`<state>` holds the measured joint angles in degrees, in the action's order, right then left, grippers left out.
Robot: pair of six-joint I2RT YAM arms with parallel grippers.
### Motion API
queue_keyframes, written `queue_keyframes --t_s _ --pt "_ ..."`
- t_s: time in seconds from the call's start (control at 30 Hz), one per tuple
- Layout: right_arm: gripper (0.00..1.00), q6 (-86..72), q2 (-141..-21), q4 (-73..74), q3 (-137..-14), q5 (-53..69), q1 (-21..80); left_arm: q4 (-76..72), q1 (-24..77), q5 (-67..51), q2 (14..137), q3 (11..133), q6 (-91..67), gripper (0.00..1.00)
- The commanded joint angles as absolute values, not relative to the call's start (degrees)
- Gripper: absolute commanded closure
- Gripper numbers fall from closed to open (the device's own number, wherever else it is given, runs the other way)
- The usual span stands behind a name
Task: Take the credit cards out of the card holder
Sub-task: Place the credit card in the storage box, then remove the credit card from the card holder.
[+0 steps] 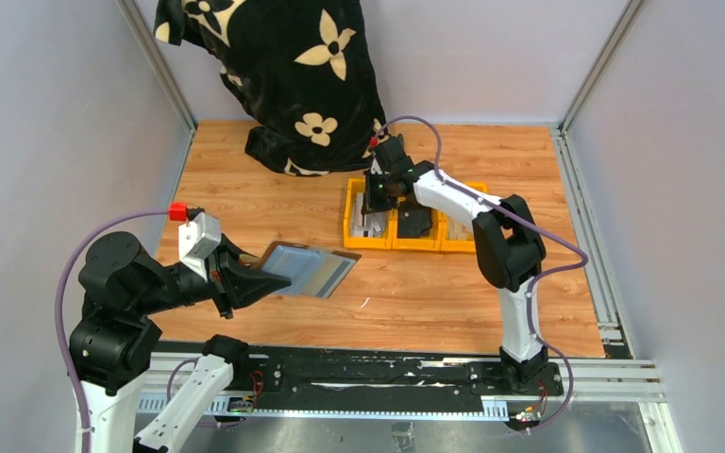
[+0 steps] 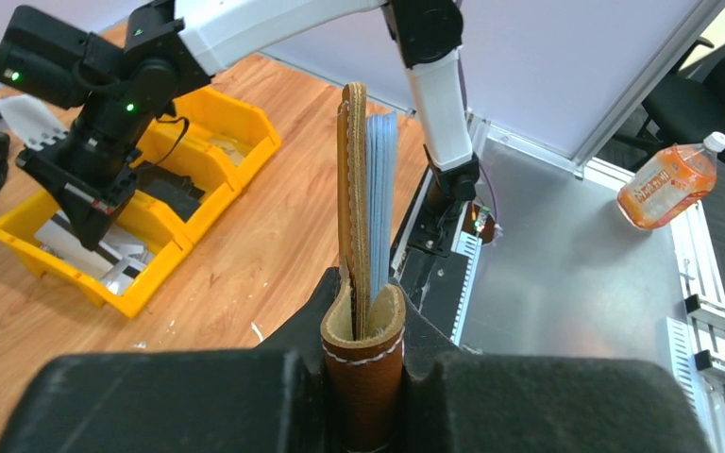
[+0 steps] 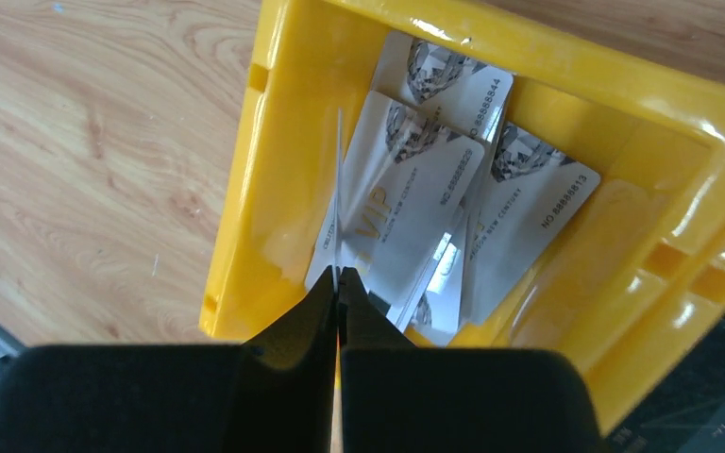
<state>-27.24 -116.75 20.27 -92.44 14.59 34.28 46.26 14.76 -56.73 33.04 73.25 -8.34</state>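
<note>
Wood-grain worktop (image 1: 274, 198) fills a booth of pale walls, with a black cloth printed with cream flowers (image 1: 283, 75) heaped at its far edge. A row of yellow bins (image 1: 415, 245) sits right of centre. The left end effector (image 1: 245, 280) is clamped narrowly on one end of the brown card holder (image 1: 310, 268), holding it off the worktop on the left. The left wrist view shows the holder edge-on and upright, with pale sleeves beside the leather. The right end effector (image 3: 338, 294) hangs over the leftmost bin (image 3: 245, 189), its fingers pinched on a single credit card (image 3: 338, 189) seen edge-on. Several more credit cards (image 3: 415, 203), pale with dark emblems, lie overlapping in that bin.
</note>
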Motion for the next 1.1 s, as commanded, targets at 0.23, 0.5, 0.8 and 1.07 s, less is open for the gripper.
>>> queue_keyframes --t_s 0.23,0.5,0.8,1.07 --pt "0.64 -28.68 -117.55 22.35 -96.83 8.4 36.98 46.04 14.93 -59.3 31.62 73.15 -7.17 1.0" --pt "0.26 -29.31 -93.37 11.26 -85.33 18.76 38.65 44.81 14.94 -59.85 31.79 73.12 -7.26 1.0" --pt "0.2 -50.15 -64.52 -31.24 -59.61 47.49 39.81 43.35 14.94 -61.19 31.89 72.37 -9.38 1.0" --pt "0.18 -47.36 -60.98 -32.0 -58.45 48.48 53.48 39.64 14.94 -61.53 32.12 70.64 -13.27 1.0"
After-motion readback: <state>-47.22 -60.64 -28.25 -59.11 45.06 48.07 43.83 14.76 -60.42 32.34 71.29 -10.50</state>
